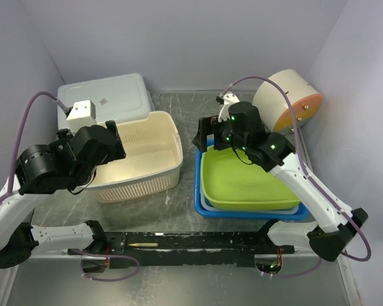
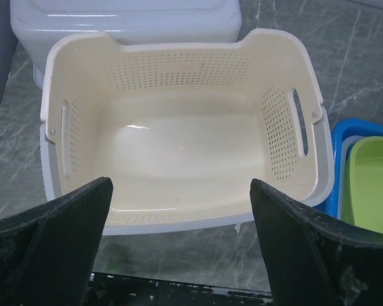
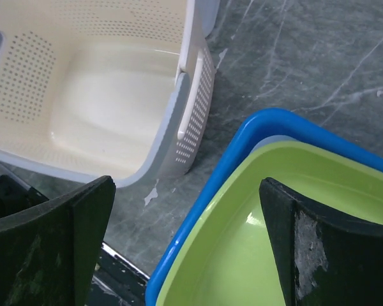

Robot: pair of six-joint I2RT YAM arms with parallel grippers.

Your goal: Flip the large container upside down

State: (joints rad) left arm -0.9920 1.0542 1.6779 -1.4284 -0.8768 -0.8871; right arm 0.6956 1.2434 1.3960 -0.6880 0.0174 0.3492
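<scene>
The large cream perforated basket (image 1: 147, 153) stands upright and empty at the table's left-middle. It fills the left wrist view (image 2: 179, 146), and its right side shows in the right wrist view (image 3: 83, 95). My left gripper (image 1: 115, 143) is open and empty; it hovers over the basket's near-left rim, with the rim showing between its fingers (image 2: 180, 185). My right gripper (image 1: 204, 141) is open and empty. It hovers over the left rim of the blue tub, not touching it.
A green tub (image 1: 249, 182) is nested in a blue tub (image 1: 242, 212) to the right of the basket. A grey lidded box (image 1: 105, 95) stands behind the basket. A round cream and orange object (image 1: 287, 99) leans at the back right. Walls enclose three sides.
</scene>
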